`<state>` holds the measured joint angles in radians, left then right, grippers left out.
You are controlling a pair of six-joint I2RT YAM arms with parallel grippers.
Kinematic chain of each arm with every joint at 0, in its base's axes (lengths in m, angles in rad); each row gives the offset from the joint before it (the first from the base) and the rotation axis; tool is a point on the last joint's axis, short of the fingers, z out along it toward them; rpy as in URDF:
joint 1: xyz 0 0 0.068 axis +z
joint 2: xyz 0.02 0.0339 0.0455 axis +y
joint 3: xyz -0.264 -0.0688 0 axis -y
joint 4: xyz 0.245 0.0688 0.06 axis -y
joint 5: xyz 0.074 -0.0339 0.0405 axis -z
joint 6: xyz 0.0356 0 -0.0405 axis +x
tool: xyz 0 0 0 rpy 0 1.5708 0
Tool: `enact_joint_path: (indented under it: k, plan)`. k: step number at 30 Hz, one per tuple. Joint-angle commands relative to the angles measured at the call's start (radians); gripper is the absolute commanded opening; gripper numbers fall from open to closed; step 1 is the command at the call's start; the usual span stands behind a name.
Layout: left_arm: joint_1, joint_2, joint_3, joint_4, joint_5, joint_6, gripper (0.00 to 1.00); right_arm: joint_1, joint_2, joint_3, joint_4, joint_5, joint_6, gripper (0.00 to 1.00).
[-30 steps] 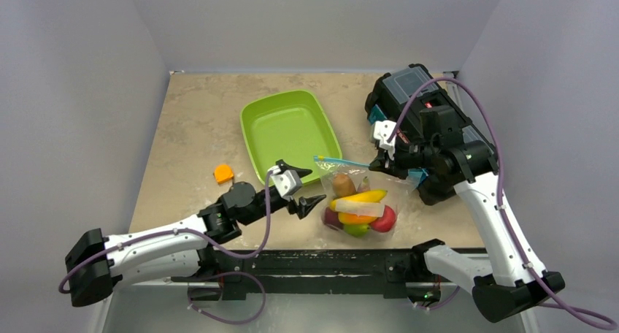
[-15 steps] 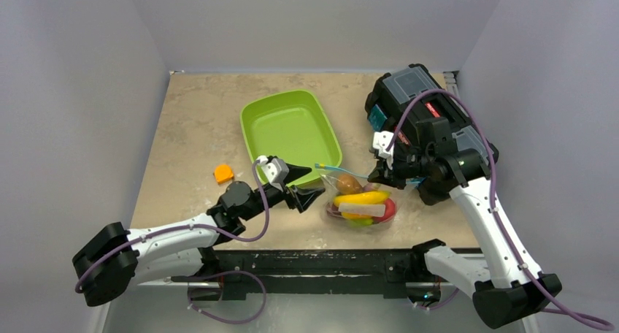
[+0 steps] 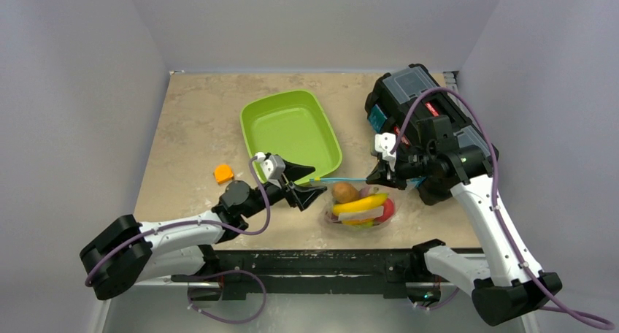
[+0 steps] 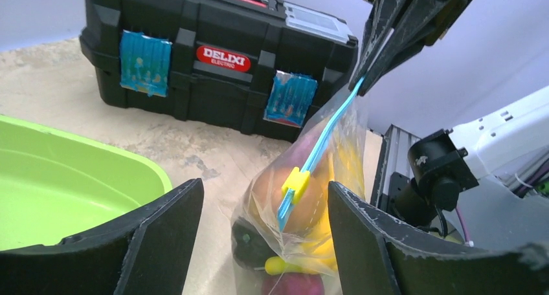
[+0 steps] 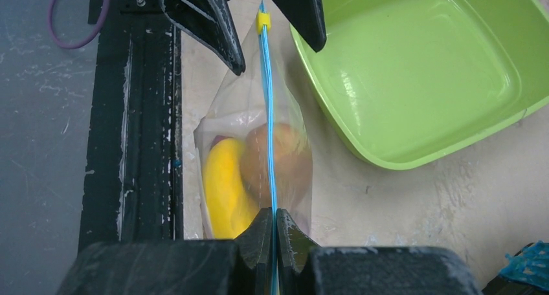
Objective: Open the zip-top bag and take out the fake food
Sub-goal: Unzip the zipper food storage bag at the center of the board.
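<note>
Right tool [image 3: 379,174] pinched on the zip strip, left tool [image 3: 314,181] spread wide at the slider.

I see the zip-top bag [image 3: 355,207] sitting on the counter [image 3: 197,121] just in front of the green tray [image 3: 292,132], near the front edge, with the fake food [image 3: 363,204] all inside it: a yellow banana [image 5: 223,185] and a brown piece [image 5: 288,159] show through the plastic. My right tool's fingers are closed on one end of the blue zip strip [image 5: 267,114], holding it taut and raised. At the other end, the yellow slider [image 4: 296,182] lies between my left tool's open fingers, touching neither. The mouth looks zipped along its length. A black toolbox [image 3: 409,92] stands behind the right arm, and a small orange block [image 3: 223,174] lies left of the tray.
</note>
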<state>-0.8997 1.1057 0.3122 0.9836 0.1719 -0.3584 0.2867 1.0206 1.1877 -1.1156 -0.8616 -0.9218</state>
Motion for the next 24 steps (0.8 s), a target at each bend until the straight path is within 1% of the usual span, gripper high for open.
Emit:
enact_joint_path:
  k: [1,3,6,8,13,17,18,19,20,21,23,24]
  plan:
    - [0.008,0.050,0.025,0.079,0.094,-0.036,0.68,-0.009,0.007,0.036,-0.002,-0.059,-0.004,0.00]
    - [0.010,0.057,0.018,0.062,0.107,-0.037,0.64,-0.017,0.011,0.038,0.014,-0.056,0.019,0.00]
    - [0.016,0.037,-0.008,0.059,0.114,-0.046,0.62,-0.026,0.010,0.020,0.042,-0.039,0.047,0.00]
    - [0.016,0.017,-0.013,0.034,0.109,-0.043,0.59,-0.027,0.009,0.000,0.056,-0.036,0.056,0.00]
    - [0.021,0.033,0.011,0.036,0.115,-0.044,0.46,-0.029,0.016,-0.022,0.069,-0.048,0.058,0.00]
    - [0.022,0.076,0.036,0.060,0.154,-0.063,0.32,-0.030,0.021,-0.025,0.070,-0.042,0.058,0.00]
    - [0.022,0.082,0.037,0.062,0.163,-0.065,0.27,-0.030,0.019,-0.027,0.069,-0.042,0.058,0.00]
    - [0.022,0.084,0.037,0.061,0.167,-0.066,0.20,-0.031,0.019,-0.028,0.065,-0.034,0.052,0.00]
    - [0.022,0.082,0.038,0.053,0.167,-0.066,0.08,-0.031,0.017,-0.026,0.050,-0.009,0.040,0.00]
    - [0.022,0.071,0.042,0.032,0.164,-0.060,0.00,-0.030,0.017,-0.030,0.041,-0.017,0.029,0.00]
    - [0.022,0.042,0.083,-0.075,0.163,-0.041,0.00,-0.026,0.022,-0.038,0.033,-0.061,0.024,0.00]
    - [0.022,0.029,0.109,-0.145,0.164,-0.033,0.00,-0.019,0.030,-0.039,0.025,-0.085,0.017,0.04]
